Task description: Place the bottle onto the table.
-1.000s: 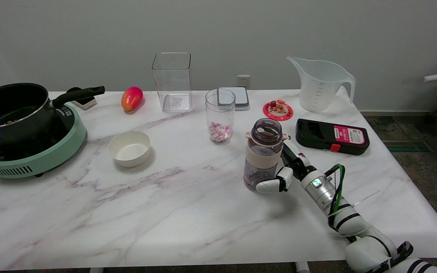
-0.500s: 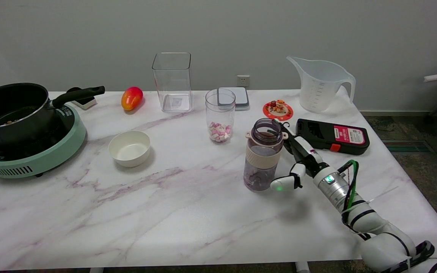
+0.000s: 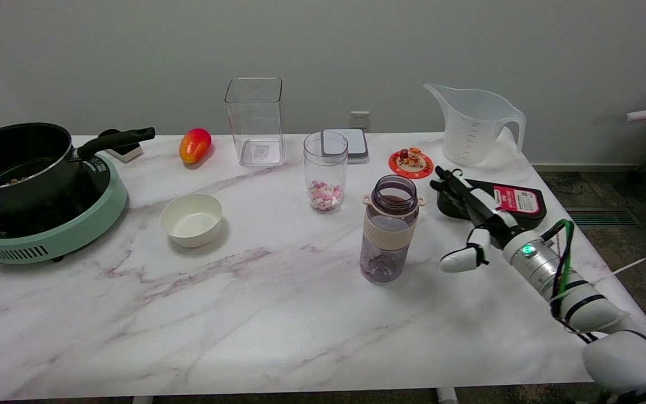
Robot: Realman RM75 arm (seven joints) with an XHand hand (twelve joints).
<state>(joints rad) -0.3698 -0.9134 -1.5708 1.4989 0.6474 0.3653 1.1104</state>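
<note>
One broad table point(image 3: 278, 331) of white marble pattern with grey-purple veins fills the view; behind it a plain grey-white wall with a socket point(image 3: 359, 119) at 12 o'clock. Dark floor shows at the right edge.

At 9 o'clock a green hotplate point(image 3: 48, 235) carries a black pot point(image 3: 17, 163), handle pointing toward 3 o'clock. A white bowl point(image 3: 191, 219) sits just right of the hotplate. Toward 11 o'clock lies a red-orange mango point(image 3: 194, 145). A tall clear square container point(image 3: 254, 120) stands at 12 o'clock, a clear cup point(image 3: 326, 171) with pink and white bits in its bottom just nearer, a grey-and-white lid point(image 3: 350, 145) behind the cup. At 1 o'clock: a small red coaster point(image 3: 410, 163) with a figure on it, a clear measuring jug point(image 3: 471, 123), and a black flat box point(image 3: 511, 202) with a red label.

Bottle point(image 3: 388, 230): stands upright on the table, right of centre, near the cup and apart from everything. Tinted clear body, purplish; pale beige band round the shoulder; wide mouth with no cap; something dark and pale in the bottom, too small to make out.

Right hand point(image 3: 477, 224): at 3 o'clock from the bottle, clear of it with bare table between. Fingers extended and spread, pointing toward 11 o'clock over the near end of the black box; thumb sticks out toward the bottle. Holds nothing.
</note>
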